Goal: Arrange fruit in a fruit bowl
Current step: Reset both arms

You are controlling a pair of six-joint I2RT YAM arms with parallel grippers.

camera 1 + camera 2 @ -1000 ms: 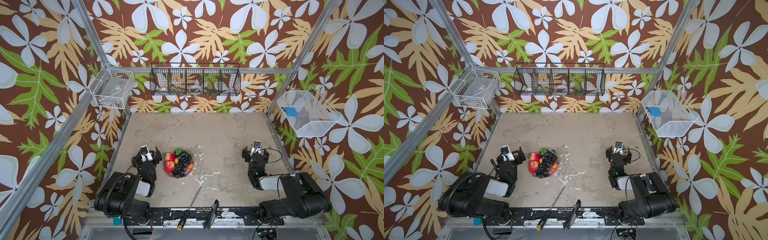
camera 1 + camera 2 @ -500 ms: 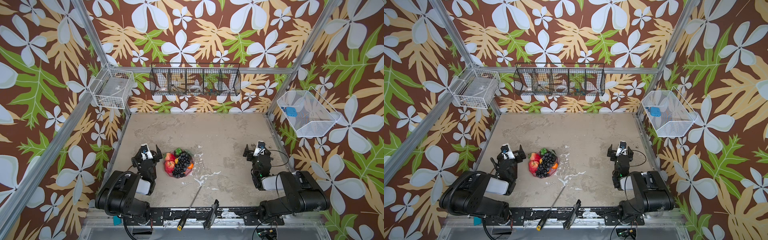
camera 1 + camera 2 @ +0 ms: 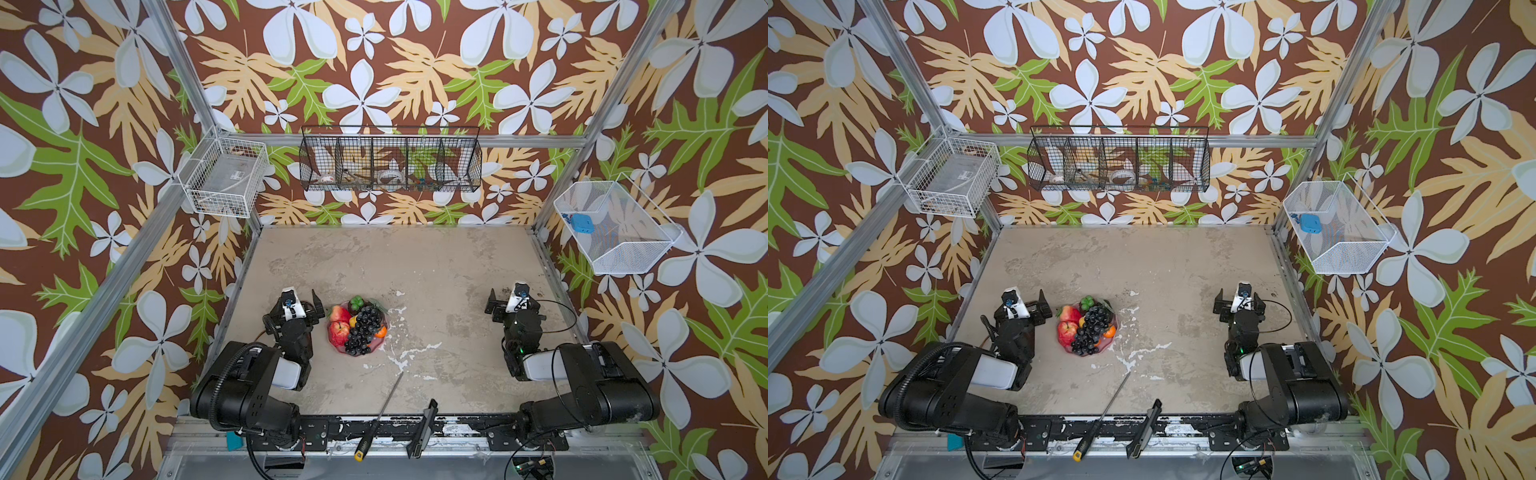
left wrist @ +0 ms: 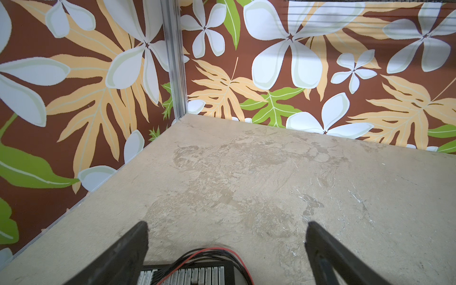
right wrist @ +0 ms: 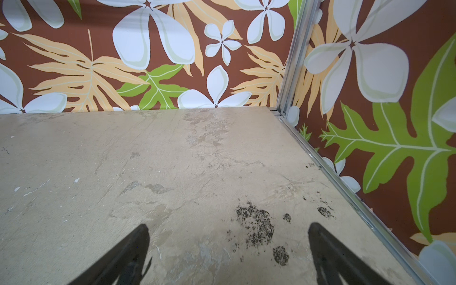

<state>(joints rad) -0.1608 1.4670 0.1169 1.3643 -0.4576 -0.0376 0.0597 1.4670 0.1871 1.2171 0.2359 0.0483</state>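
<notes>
Jaws of the left gripper (image 4: 227, 229) and right gripper (image 5: 228, 229) stand wide apart, empty. Pink fruit bowl (image 3: 377, 341), near-left on the table (image 3: 415, 270) just beside the left gripper, holds a black grape bunch (image 3: 361, 328), red apples (image 3: 338, 331), a green-topped mangosteen (image 3: 356, 301) and an orange (image 3: 380, 331). The white mesh basket (image 3: 623, 257) on the right wall holds a blue object (image 3: 579, 223).

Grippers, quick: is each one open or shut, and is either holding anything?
Left gripper: open, holding nothing.
Right gripper: open, holding nothing.
</notes>
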